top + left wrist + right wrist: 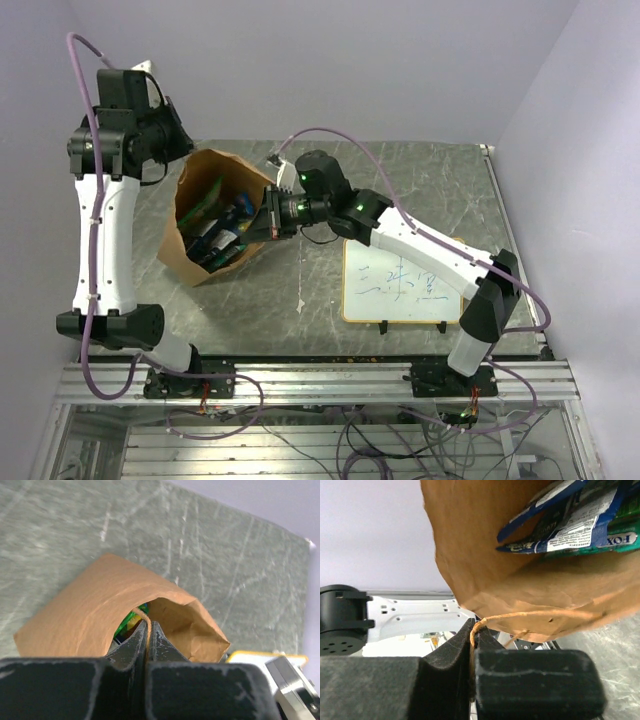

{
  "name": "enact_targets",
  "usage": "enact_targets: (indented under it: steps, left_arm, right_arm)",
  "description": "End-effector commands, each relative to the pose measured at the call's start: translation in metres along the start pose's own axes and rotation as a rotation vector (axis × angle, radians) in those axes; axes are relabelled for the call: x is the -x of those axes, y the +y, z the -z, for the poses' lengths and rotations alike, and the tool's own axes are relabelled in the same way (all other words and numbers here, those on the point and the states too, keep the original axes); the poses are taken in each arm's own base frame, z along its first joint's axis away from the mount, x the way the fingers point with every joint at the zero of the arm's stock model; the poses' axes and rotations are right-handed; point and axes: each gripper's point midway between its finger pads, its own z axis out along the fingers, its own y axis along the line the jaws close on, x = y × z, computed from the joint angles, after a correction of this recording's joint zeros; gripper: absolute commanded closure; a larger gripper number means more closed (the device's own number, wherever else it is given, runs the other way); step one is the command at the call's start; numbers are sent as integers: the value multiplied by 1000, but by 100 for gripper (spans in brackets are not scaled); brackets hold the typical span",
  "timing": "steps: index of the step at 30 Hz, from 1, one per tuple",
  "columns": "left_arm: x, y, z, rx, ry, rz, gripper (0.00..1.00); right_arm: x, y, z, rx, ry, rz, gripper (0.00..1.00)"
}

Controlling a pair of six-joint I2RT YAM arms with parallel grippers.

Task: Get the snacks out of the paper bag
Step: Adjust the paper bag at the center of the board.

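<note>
Plainly, both pairs of jaws are pressed together, each pinching a thin tan handle of the bag (195,255). In the left wrist view the left jaws meet tip to tip on a string handle (145,619) that runs up out of the bag's mouth. In the right wrist view the right jaws clamp the other string handle (535,614), whose loop runs off toward 3 o'clock along the bag's brown wall.

From above, the bag stands toward 9 o'clock on the table (420,180), mouth open to the camera. The right jaws sit at its 3 o'clock rim. The left arm's wrist is at its 11 o'clock rim and covers the left jaws in this view. The snacks (222,225) are all inside the bag, a jumble of green and blue packets. A whiteboard (400,285) lies flat on the table at about 4 o'clock from the bag, apart from it.

Much is hidden. The left wrist view shows only a sliver of green packet deep in the mouth, and just a corner of the whiteboard at 4 o'clock. The right wrist view cuts the packets off at the top edge, and most of their lettering is too small to read. I cannot tell how many packets there are, nor whether the bag's base rests on the table.
</note>
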Motion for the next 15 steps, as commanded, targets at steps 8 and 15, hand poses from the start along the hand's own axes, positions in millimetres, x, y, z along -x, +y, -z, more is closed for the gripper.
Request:
enact_targets:
  steps: [8, 15]
  left_arm:
    - [-41, -62, 42, -453, 17, 81, 93]
    - [-69, -65, 54, -506, 89, 147, 93]
  right_arm:
    - [-35, -26, 14, -98, 54, 63, 100]
    - [-69, -42, 22, -178, 116, 117, 98]
